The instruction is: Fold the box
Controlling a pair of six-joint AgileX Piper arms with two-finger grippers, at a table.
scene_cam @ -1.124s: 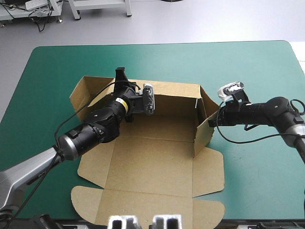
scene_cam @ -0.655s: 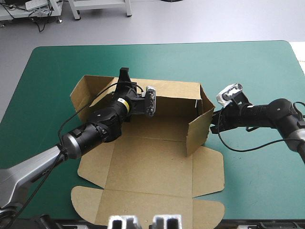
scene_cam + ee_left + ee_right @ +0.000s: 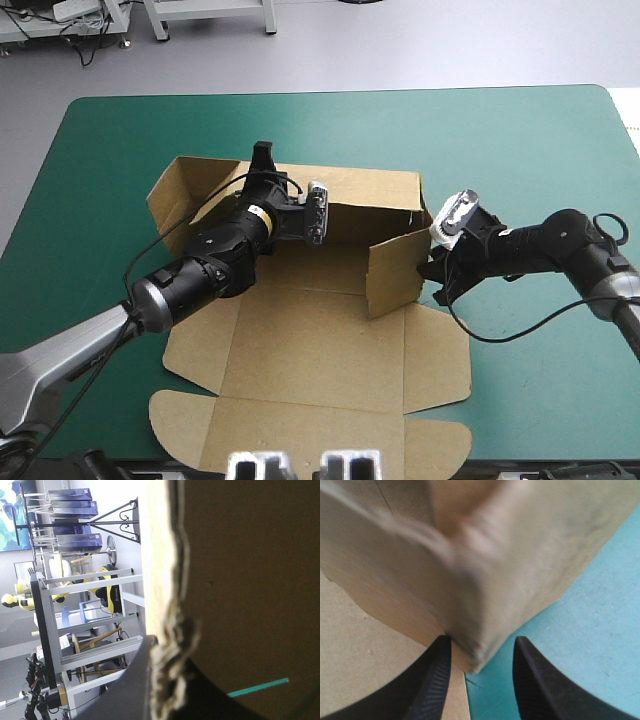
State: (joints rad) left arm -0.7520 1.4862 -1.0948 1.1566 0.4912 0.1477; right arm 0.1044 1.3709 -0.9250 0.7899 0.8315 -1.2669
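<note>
The brown cardboard box, a cut sheet with many flaps, lies in the middle of the teal-green worktop. The job looks only partly done. The long far wall stands up. At its right end, the small right flap stands too and is turned in over the box floor, at a slant and not yet square. At the other end, the left flap points out to the side and is not turned in. The board nearer the robot lies flat: the wide lid with round corners and the right side wall. So the side walls need to go up and be tucked, which seems like most of the work. The left arm reaches from the near left across the box floor. The left gripper sits at the top edge of the far wall. In the left wrist view the board edge runs between its black fingers, so it seems pinched tight on the box, holding the wall up. The right arm comes in low from the right. The right gripper has its fingers apart and holds nothing. The bottom corner of the right flap sits at the gap between them, so it looks set to push the flap in.
</note>
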